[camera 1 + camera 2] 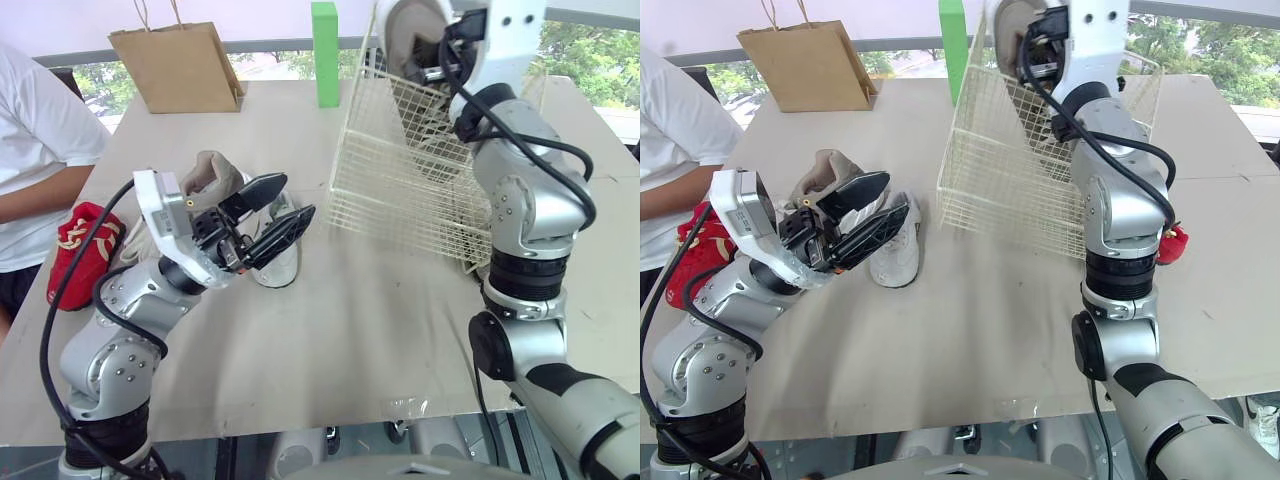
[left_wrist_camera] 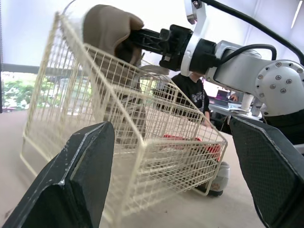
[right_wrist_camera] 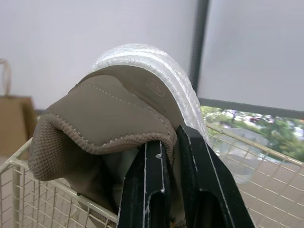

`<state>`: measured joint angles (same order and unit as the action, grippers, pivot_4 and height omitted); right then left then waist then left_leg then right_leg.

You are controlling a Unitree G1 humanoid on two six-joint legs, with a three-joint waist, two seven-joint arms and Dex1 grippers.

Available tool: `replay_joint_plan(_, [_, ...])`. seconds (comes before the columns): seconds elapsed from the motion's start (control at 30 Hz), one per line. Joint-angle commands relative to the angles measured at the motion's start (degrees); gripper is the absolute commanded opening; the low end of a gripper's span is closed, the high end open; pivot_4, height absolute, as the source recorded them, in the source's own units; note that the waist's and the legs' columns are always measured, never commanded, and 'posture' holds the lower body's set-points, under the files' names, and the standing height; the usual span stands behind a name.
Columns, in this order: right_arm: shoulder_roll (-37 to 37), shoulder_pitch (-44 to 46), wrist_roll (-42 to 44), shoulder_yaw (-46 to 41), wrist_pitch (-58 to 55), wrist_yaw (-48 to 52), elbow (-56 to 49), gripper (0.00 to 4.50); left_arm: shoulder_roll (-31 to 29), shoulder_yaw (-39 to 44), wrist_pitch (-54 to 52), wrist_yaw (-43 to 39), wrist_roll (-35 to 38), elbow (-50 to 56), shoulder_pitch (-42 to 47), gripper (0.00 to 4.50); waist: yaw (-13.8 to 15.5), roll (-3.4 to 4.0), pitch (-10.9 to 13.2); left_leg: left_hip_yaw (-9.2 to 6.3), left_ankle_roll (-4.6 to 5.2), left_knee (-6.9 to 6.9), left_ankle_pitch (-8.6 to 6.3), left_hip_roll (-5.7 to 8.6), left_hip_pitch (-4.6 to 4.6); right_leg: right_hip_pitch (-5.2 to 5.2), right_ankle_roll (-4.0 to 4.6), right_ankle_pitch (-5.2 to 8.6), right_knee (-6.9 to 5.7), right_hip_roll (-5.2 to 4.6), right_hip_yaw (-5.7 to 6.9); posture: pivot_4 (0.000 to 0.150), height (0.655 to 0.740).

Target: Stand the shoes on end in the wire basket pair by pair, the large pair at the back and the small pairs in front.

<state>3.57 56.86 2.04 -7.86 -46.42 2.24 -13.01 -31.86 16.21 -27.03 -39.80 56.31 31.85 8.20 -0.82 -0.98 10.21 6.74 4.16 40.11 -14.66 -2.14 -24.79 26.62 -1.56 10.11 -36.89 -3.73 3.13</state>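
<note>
Left eye view: a beige table (image 1: 350, 340), paper bag (image 1: 180, 65) upper left, window (image 1: 590, 50) beyond. The right gripper (image 3: 168, 145) pinches a tan shoe (image 3: 123, 109) at the wire basket (image 1: 400, 190) rim, upper right. The left gripper (image 1: 295, 197) is spread, centre-left.

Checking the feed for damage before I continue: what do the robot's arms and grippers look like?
The left arm and right arm are silver-grey rounded segments with black joints, white wrist housings, loose black cables. The left gripper and right gripper each have two flat black fingers.

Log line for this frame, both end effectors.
left end effector: open, near white shoe on table | right end effector: shut on taupe shoe, heel up, partly inside wire basket
</note>
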Motion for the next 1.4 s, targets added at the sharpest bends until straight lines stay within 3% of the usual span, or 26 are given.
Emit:
replay_joint_plan(0.03, [1.3, -0.7, 1.8, 3.7, 2.0, 3.7, -5.1, 0.02, 0.4, -0.4, 1.0, -0.5, 0.3, 0.5, 1.1, 4.15, -0.1, 0.00, 0.0, 0.00, 0.00, 0.00, 0.00, 0.00, 0.00, 0.00, 0.00, 0.00, 0.00, 0.00, 0.00, 0.150, 0.7400])
replay_joint_plan(0.37, [5.9, -2.2, -0.6, 9.0, 5.9, 5.4, -5.6, 0.02, 0.7, -0.8, 0.8, -0.4, 0.2, 0.2, 1.5, 4.15, 0.2, 0.00, 0.0, -0.05, 0.02, -0.01, 0.00, 0.03, -0.07, 0.00, 0.00, 0.01, 0.07, 0.00, -0.01, 0.150, 0.7400])
replay_joint_plan(0.87, [4.2, -3.1, 1.3, 11.7, 7.7, 7.7, -7.6, 0.02, 0.8, -3.1, -0.6, 0.3, 0.9, 0.8, 3.5, 4.15, -0.2, 0.02, 0.0, 0.01, 0.01, -0.07, 0.00, -0.04, -0.04, 0.05, 0.00, 0.01, 0.08, 0.06, -0.02, 0.150, 0.7400])
replay_joint_plan(1.4, [1.4, -3.6, 2.3, 10.6, 5.0, 5.8, -10.3, 0.02, 5.0, -10.7, 1.2, 0.5, -9.4, -6.3, 3.9, 4.15, -0.2, 0.02, 0.0, 0.00, 0.01, -0.07, 0.00, -0.03, -0.03, 0.05, 0.00, 0.01, 0.08, 0.07, -0.02, 0.150, 0.7400])
